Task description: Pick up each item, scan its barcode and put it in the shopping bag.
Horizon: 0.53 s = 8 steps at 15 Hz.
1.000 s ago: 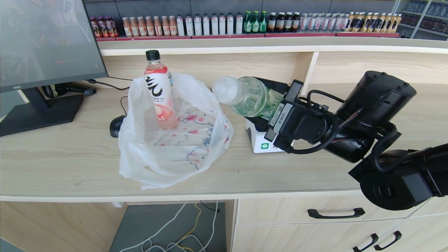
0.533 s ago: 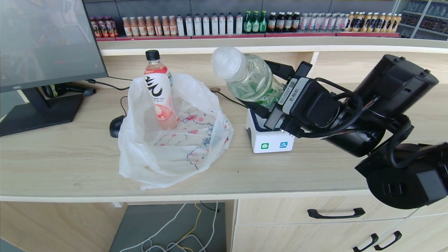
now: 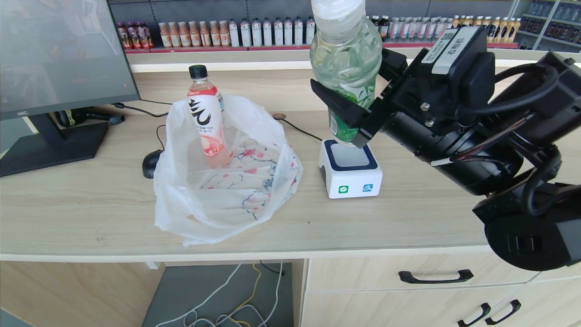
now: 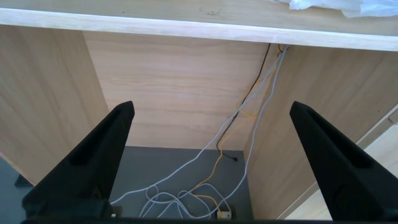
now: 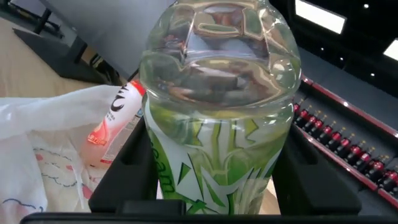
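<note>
**A:** Looking at the room first, what sits around the small white box scanner with the dark-framed top [image 3: 349, 175]?

**B:** It stands on a pale wood-grain counter [image 3: 91, 213]. Behind the scanner a long shelf of bottled drinks [image 3: 317, 29] runs across the back wall. Far to its left are a dark flat monitor [image 3: 59, 50] and a black mouse [image 3: 150, 164]. Below it are drawers with black handles [image 3: 435, 276] and loose cables on the floor [image 3: 227, 304].

**A:** And the grippers?

**B:** The right gripper [image 3: 352, 75] is above the scanner. Its black fingers are spread only as wide as the bottle between them and press on both sides of it. The left gripper [image 4: 211, 107] is about level with the scanner's counter, in front of the counter's edge. Its two fingers gape wide with nothing between them.

**A:** What is the right one holding?

**B:** A clear plastic bottle with a green leafy label [image 3: 347, 59]. It is nearly upright, with a pale cap on top. Its bottom end is directly over the scanner's top window, but I cannot tell whether they touch. The right wrist view shows its ribbed, domed shoulder [image 5: 217, 93] between the fingers.

**A:** And the bag?

**B:** A translucent white plastic shopping bag with red and blue print [image 3: 227, 181] lies just left of the scanner, its mouth open. A pink-labelled bottle with a black cap [image 3: 206, 122] stands upright inside it.
</note>
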Available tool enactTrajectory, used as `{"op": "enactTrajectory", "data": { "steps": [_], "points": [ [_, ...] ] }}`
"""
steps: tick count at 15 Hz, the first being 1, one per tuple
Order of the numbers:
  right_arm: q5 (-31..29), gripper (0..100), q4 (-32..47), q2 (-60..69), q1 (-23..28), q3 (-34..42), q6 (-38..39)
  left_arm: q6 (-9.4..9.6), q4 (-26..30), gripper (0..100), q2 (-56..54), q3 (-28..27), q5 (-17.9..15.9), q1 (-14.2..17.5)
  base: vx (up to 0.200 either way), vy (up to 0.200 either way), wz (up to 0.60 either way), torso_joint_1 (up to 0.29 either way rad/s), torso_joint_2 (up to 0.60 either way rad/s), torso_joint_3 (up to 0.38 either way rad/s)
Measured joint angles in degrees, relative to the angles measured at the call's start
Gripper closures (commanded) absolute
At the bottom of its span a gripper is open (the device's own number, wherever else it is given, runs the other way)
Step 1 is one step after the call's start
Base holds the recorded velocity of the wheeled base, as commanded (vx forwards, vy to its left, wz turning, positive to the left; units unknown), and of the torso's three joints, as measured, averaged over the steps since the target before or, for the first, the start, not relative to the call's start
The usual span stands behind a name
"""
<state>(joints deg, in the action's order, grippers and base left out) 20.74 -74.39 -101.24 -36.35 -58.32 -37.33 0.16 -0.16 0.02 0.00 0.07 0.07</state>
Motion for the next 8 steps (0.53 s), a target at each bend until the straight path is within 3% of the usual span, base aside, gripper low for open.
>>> {"op": "enactTrajectory", "data": {
  "steps": [1, 5, 8],
  "points": [
    [-0.4, 100, -0.85, 0.04, 0.0, 0.74, 1.8, 0.0, 0.0, 0, 0.0, 0.0, -0.05, 0.0, 0.0, 0.0, 0.0, 0.0, 0.0, 0.0],
    [-11.54, 100, -12.11, 0.06, 0.0, 6.06, 15.1, 0.02, 0.02, 0, 0.0, 0.0, 0.0, 0.02, 0.0, 0.0, 0.0, 0.0, 0.0, 0.0],
    [-18.6, 100, -14.96, 0.17, -0.02, 13.18, 22.69, 0.02, 0.0, 0, 0.0, 0.0, 0.0, 0.0, 0.0, 0.0, 0.0, 0.0, 0.0, 0.0]
  ]
}}
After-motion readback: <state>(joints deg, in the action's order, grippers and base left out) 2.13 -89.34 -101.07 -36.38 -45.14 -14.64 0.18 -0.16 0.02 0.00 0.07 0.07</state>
